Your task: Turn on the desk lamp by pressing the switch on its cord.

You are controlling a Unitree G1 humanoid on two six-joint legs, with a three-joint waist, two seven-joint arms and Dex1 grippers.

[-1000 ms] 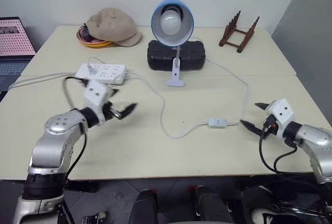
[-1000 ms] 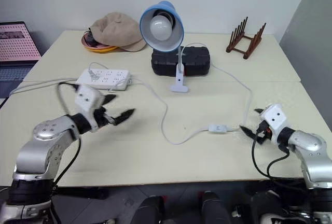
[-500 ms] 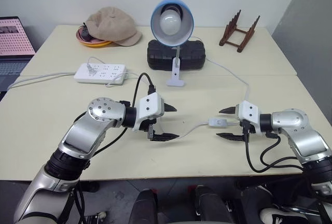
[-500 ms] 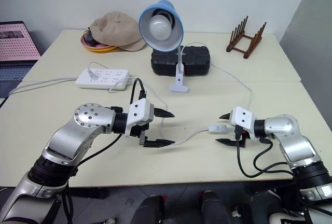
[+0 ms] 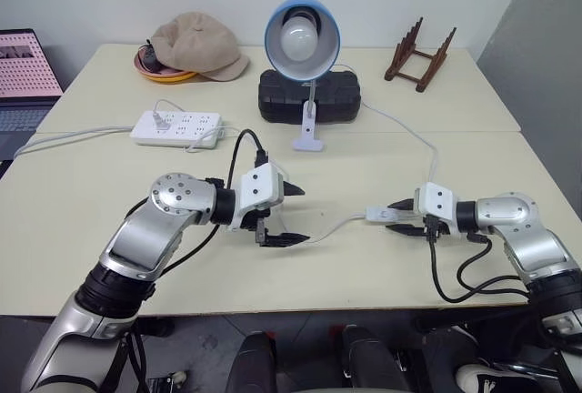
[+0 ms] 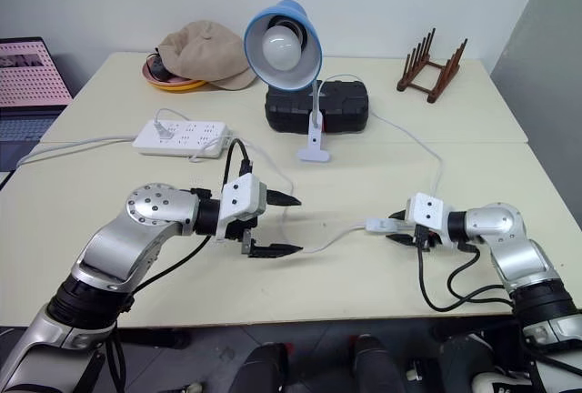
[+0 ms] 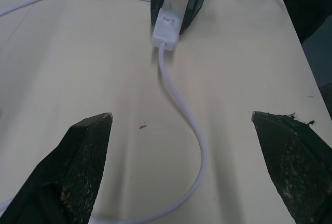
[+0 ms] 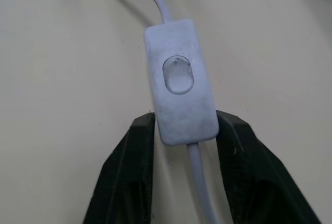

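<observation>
Item: switch (image 8: pixel 180 101), white oblong, inline on the cord (image 7: pixel 182 112). Location: flat on the table (image 5: pixel 109 184), its rear end caught between the two black fingers of the right gripper (image 5: pixel 398 216). Rocker face up and exposed, lying just beyond the fingertips.

Right gripper: jaws clamped on the switch's side walls, one finger each side, cord running back through the gap between them.

Left gripper (image 5: pixel 284 216): jaws wide apart, holding nothing. The cord curves on the table between and ahead of its fingers; the switch lies well ahead of its tips, straight along its pointing line.

Desk lamp (image 5: pixel 302 43): blue shade, white bulb, upright at the far side of the table, well beyond both jaws. Bulb appears unlit.

Step in hand, judged: steady the switch, then press the rocker. Handling advice: keep the right grip low on the walls so the oval button stays uncovered; bring one left fingertip down squarely on the rocker's raised end; press straight into the table, not sideways, lest the housing twist out of the clamp.
</observation>
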